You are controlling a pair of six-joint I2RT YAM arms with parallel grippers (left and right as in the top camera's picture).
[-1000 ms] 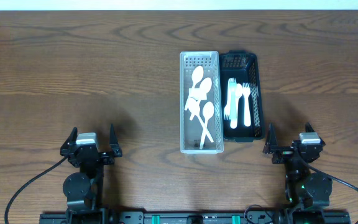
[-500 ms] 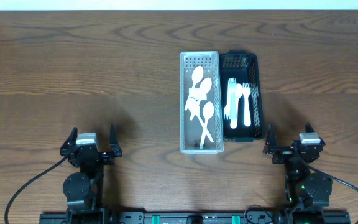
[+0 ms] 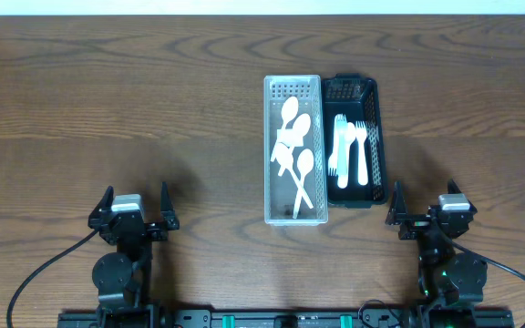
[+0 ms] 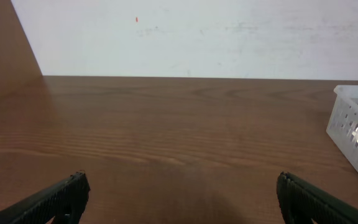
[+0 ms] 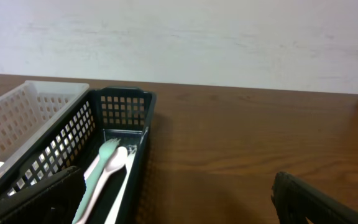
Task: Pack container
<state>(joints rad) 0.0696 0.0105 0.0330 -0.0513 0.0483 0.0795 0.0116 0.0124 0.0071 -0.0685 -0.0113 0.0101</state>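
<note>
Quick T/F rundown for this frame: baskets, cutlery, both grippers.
1. The white plastic spoons lie in the white perforated plastic basket. True.
2. The pale plastic forks lie loose on the brown wooden table. False: they are inside the black perforated plastic basket.
3. The two baskets stand side by side, long sides next to each other. True.
4. The left gripper holds a spoon. False: it is open and empty, apart from both baskets.
5. The right gripper is open and holds nothing. True.
</note>
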